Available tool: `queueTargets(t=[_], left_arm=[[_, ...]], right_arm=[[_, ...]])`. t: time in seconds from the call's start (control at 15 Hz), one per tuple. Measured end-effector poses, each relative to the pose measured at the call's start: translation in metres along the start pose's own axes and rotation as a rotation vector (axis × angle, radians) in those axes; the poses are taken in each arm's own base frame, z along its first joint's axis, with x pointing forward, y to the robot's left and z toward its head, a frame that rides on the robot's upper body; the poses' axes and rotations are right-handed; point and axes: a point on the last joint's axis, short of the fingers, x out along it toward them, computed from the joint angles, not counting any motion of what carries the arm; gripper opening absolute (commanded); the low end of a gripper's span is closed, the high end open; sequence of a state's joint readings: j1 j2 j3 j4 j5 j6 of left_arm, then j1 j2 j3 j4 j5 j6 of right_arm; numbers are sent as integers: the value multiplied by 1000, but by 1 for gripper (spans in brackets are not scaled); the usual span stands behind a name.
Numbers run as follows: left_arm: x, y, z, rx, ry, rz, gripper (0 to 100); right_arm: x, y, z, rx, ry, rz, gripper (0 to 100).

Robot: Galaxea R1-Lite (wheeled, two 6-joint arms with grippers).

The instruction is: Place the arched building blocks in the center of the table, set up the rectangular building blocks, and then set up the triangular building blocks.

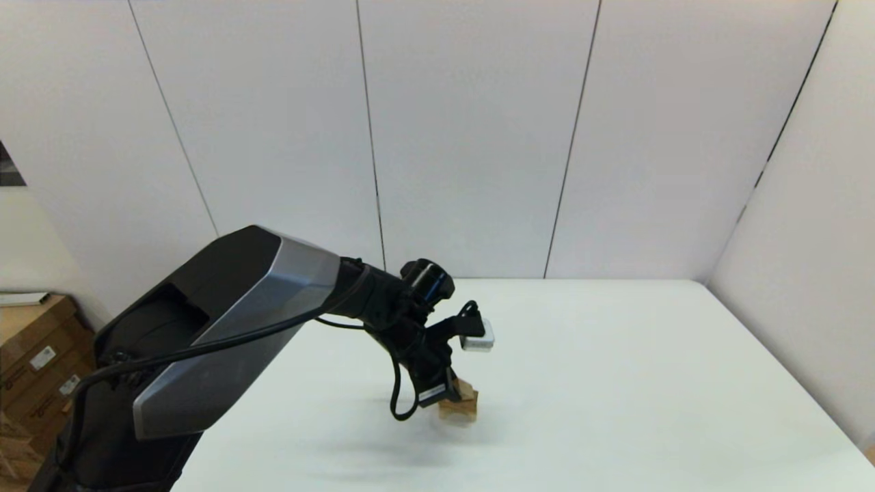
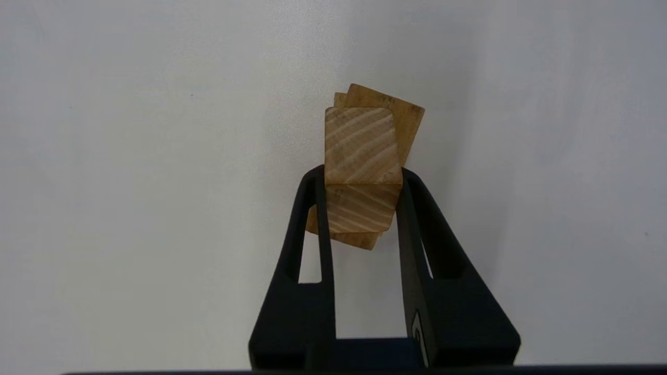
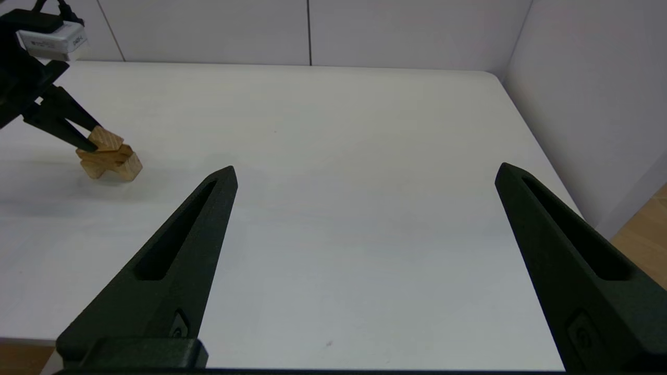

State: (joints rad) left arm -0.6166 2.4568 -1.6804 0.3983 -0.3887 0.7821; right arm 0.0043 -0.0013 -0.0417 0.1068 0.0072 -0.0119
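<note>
My left gripper [image 2: 360, 177] reaches down to the middle of the white table [image 1: 615, 376] and is shut on the triangular block [image 2: 362, 151]. Its two fingers press the wedge's ends, and the ridge runs between them. The wedge sits on a small wooden stack [image 1: 459, 408]. Directly under it lies the flat rectangular block [image 2: 409, 125], turned at an angle. In the right wrist view the stack [image 3: 112, 164] has the wedge [image 3: 106, 139] on top, and the left gripper [image 3: 86, 140] pinches it. I cannot make out the arched block's cut-out. My right gripper [image 3: 366, 171] hangs open over the table's right part, far from the stack.
Cardboard boxes [image 1: 34, 355] stand on the floor beyond the table's left side. White wall panels [image 1: 478, 137] close off the back and right. The table's rounded far right corner [image 3: 490, 75] shows in the right wrist view.
</note>
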Motion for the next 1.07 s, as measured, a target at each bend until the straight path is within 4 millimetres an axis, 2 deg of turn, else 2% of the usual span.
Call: queueTargets(t=[0.53, 0.6, 1.07], left_arm=[[0, 1, 1, 5, -4, 6, 0], [0, 1, 1, 5, -5, 8, 100], [0, 0, 0, 5, -3, 7, 100]], right_arm=[[0, 0, 0, 0, 0, 0, 100], [0, 0, 0, 0, 0, 0, 100], [0, 0, 0, 0, 0, 0, 100]])
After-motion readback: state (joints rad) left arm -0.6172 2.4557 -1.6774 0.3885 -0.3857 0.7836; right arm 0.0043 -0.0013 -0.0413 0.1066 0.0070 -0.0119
